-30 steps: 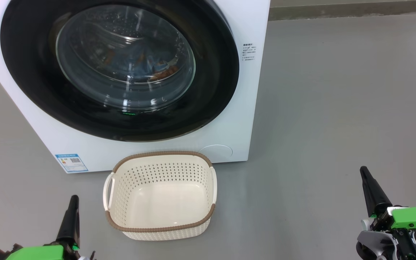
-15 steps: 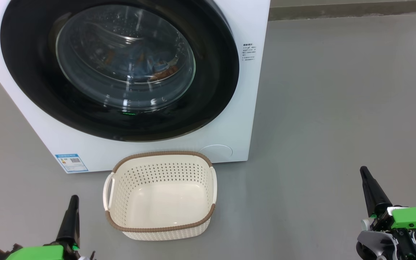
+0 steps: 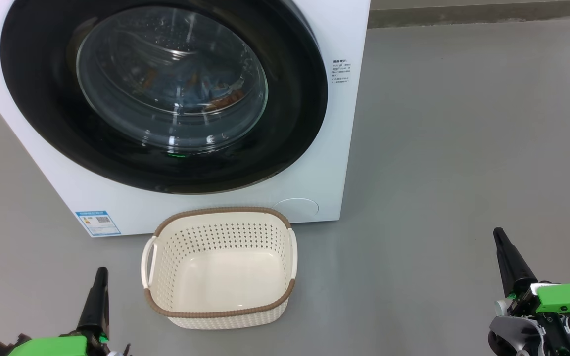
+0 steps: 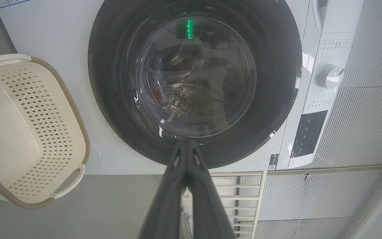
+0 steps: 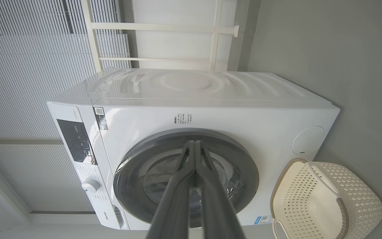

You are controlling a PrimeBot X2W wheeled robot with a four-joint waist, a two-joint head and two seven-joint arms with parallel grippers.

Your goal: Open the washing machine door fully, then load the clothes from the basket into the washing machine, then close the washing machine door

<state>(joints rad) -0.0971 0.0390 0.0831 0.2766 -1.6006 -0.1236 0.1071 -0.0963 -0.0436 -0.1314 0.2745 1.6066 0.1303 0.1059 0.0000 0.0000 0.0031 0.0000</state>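
The clothes lie behind the shut washing machine door, at 12 o'clock from the empty basket. They look soft and light. The door is stiff, glossy and probably slippery, so hook its rim. Your left gripper and right gripper are closed and empty.

The big white washing machine has a smooth, glossy casing. Its large round black door is high-gloss plastic around clear, reflective glass. The perforated drum behind looks like bright metal. The small cream rectangular basket is matt perforated plastic with a brown woven-textured rim. The grey floor is smooth and matt.
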